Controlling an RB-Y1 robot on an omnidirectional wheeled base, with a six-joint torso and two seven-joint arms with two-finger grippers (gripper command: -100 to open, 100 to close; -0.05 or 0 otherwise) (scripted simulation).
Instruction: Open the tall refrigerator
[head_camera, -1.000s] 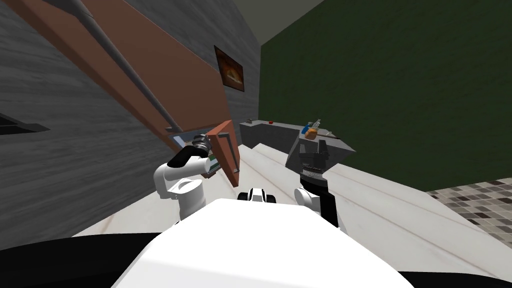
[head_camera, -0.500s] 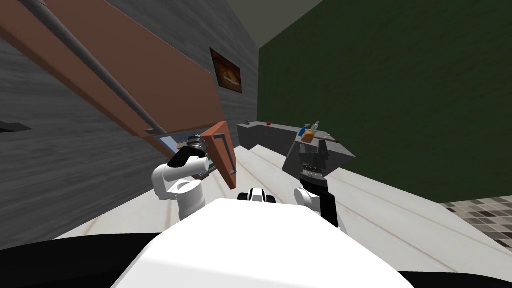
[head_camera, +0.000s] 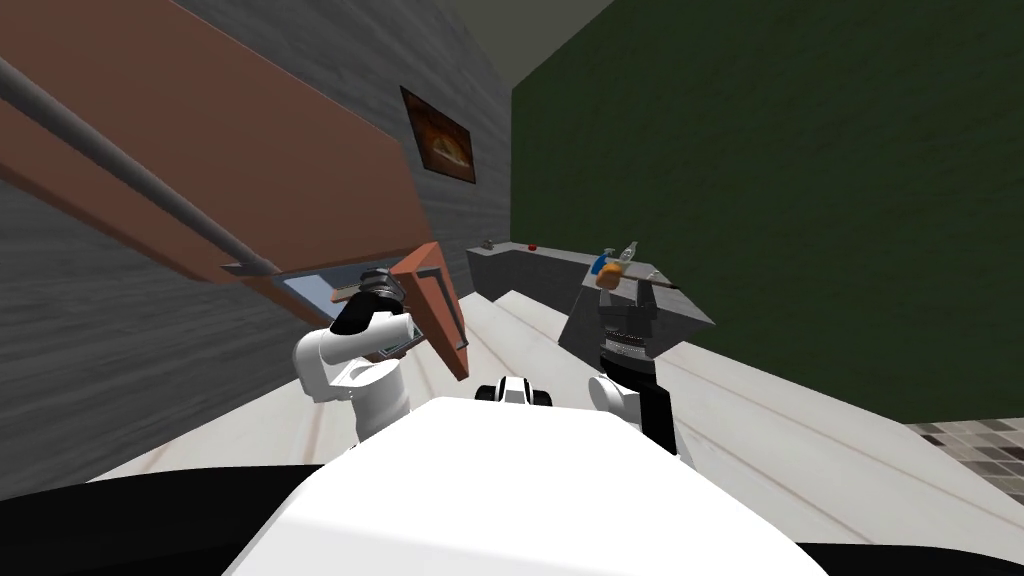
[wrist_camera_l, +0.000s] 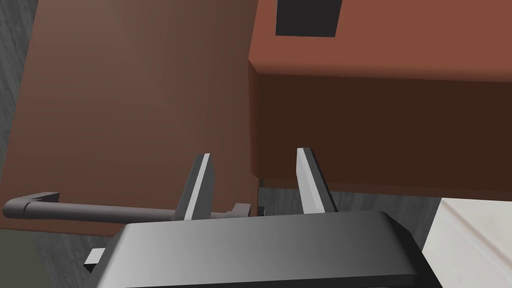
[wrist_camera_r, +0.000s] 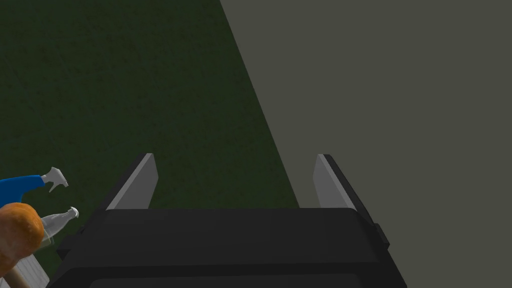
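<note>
Refrigerator door (head_camera: 434, 300) ajar; handle (wrist_camera_l: 100, 212) end hidden behind left gripper (wrist_camera_l: 252, 153).

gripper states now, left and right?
Left gripper: by the open door's edge; open, holding nothing.
Right gripper: open, holding nothing.

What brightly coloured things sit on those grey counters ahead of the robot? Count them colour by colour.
Blue: 1, a spray bottle
Orange: 1, a rounded lump
Red: 1, a small thing, too small to identify
Total: 3
</note>
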